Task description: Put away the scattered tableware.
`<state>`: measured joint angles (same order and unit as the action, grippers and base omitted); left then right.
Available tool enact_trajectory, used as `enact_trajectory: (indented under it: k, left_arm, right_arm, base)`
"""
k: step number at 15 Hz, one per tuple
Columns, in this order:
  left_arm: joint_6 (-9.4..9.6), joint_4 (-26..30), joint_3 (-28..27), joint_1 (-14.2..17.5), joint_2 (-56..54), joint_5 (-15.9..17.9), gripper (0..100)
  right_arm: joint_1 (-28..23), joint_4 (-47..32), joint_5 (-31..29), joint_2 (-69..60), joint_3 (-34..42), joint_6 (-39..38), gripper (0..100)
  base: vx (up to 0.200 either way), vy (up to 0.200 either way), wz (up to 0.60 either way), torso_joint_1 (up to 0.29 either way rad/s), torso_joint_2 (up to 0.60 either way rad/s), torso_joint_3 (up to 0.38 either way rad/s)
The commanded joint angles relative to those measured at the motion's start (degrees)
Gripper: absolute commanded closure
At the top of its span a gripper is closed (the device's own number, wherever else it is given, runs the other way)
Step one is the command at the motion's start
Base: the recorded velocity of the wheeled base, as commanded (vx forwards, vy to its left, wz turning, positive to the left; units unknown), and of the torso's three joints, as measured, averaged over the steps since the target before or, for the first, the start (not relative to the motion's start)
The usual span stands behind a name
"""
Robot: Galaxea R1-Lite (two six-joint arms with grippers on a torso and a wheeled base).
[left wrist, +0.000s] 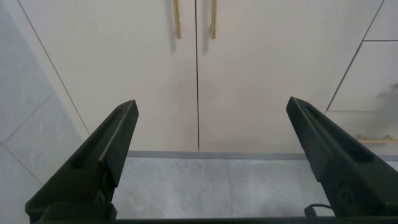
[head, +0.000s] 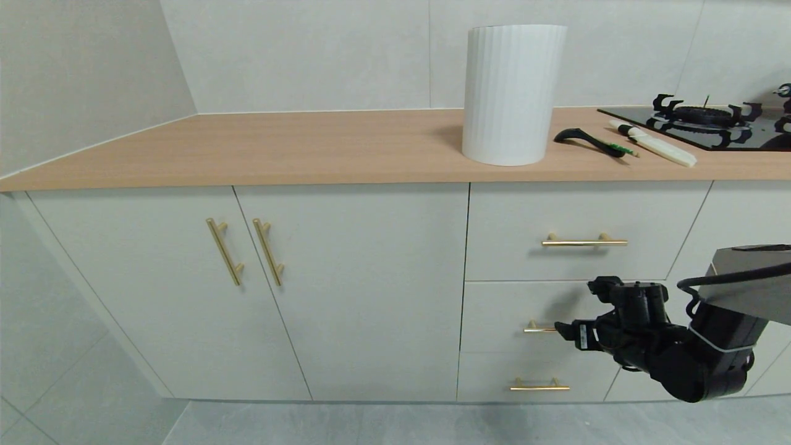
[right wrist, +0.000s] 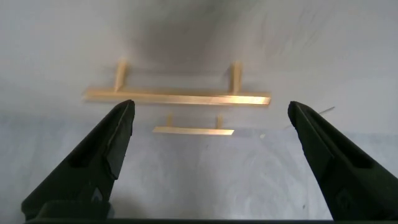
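Observation:
On the wooden counter (head: 309,145) lie a black-handled utensil (head: 587,141) and a long white utensil (head: 655,144), just right of a tall white ribbed holder (head: 511,93). My right gripper (head: 578,307) hangs low in front of the drawer stack, open, level with the middle drawer's brass handle (head: 539,329). In the right wrist view that middle handle (right wrist: 180,98) runs across between the open fingers of the right gripper (right wrist: 210,107), a short way off. My left gripper (left wrist: 211,104) is open and empty, facing the double cabinet doors (left wrist: 198,74) near the floor.
A black hob (head: 704,123) sits at the counter's right end, beside the utensils. Below are a top drawer handle (head: 584,242), a bottom drawer handle (head: 539,387) and two cabinet door handles (head: 247,250). Grey tiled floor (head: 309,423) runs along the cabinets.

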<state>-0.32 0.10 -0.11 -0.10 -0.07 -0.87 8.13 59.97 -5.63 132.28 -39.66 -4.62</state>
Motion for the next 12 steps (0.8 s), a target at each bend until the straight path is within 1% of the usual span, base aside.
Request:
enact_trajectory:
  k: [1, 5, 12]
  left_arm:
    - [-0.03, -0.01, 0.02, 0.01, 0.07, -0.01, 0]
    - [-0.03, -0.01, 0.02, 0.01, 0.07, -0.01, 0]
    - [-0.03, -0.01, -0.07, 0.01, 0.07, -0.01, 0]
  right_arm:
    - [-0.13, 0.15, -0.17, 3.07, -2.00, -0.13, 0]
    - [-0.75, 0.15, -1.05, 6.59, -5.26, -0.13, 0]
    - [-0.92, -0.38, -1.31, 9.22, -5.87, 0.31, 0]
  base:
    - [0.000, 0.000, 0.00, 0.000, 0.00, 0.000]
    - [0.000, 0.000, 0.00, 0.000, 0.00, 0.000]
    - [0.000, 0.000, 0.00, 0.000, 0.00, 0.000]
